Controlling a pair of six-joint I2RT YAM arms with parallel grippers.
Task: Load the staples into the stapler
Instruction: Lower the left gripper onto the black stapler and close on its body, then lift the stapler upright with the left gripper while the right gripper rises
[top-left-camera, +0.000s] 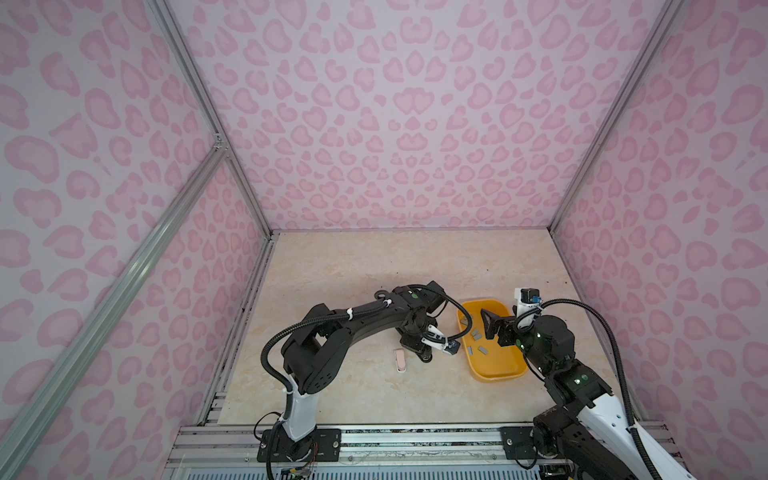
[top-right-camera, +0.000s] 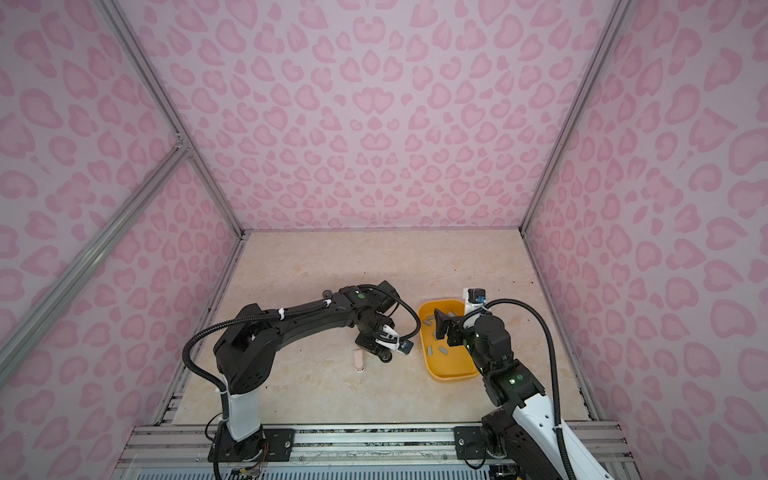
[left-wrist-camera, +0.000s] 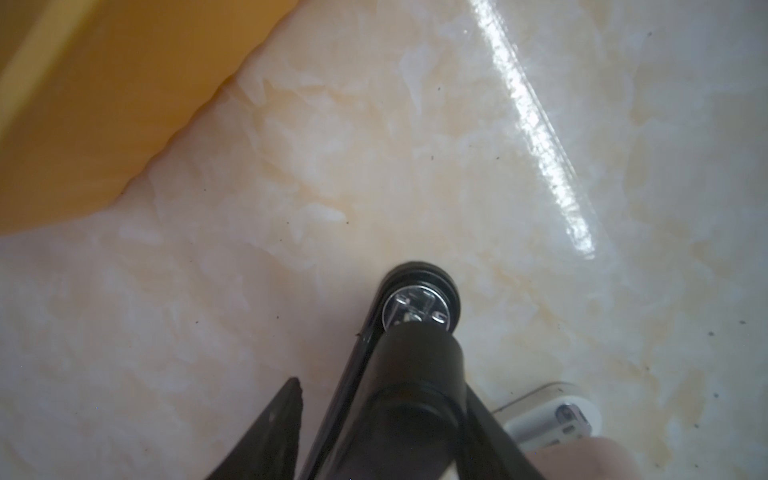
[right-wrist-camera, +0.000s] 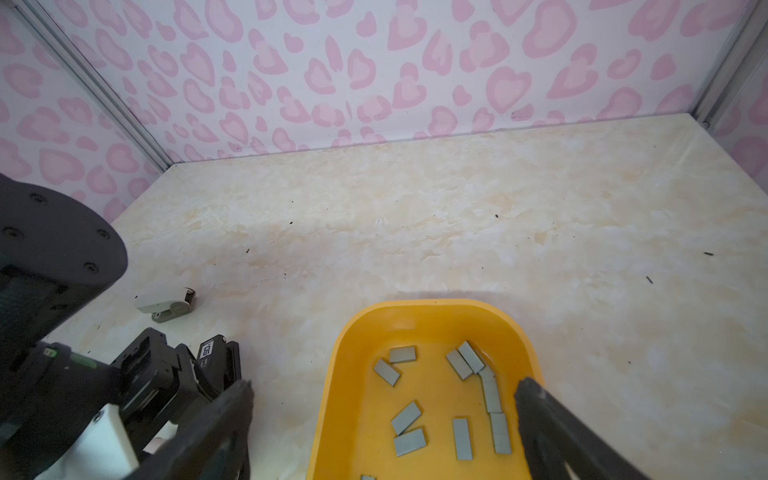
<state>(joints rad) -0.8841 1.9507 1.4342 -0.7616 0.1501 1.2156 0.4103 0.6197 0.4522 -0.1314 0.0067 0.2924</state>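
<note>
The left tool stands partly open astride the black stapler, which lies on the table. In the left wrist view one finger is visibly clear of the stapler's side, so I read this as a grasp being set up, not a hold. The right tool is spread wide and empty above the yellow tray. The staples lie flat in the tray as about ten grey strips, some touching and some apart.

In both top views the tray sits at 3 o'clock from the black stapler, and a pink stapler lies just beside it at 9 o'clock. A white stapler lies near as well.

The step in hand looks like steadying the stapler so it can be opened. To do it well, the left tool should close squarely on the body's two sides and keep the base flat on the table. It should leave the top arm free to swing and avoid nudging the pink neighbour.

The right tool would do best to pick a strip lying alone, not one of the touching pair. It should narrow first and pinch across the strip's short width, gently, since thin strips likely slide on the tray floor or snap.
</note>
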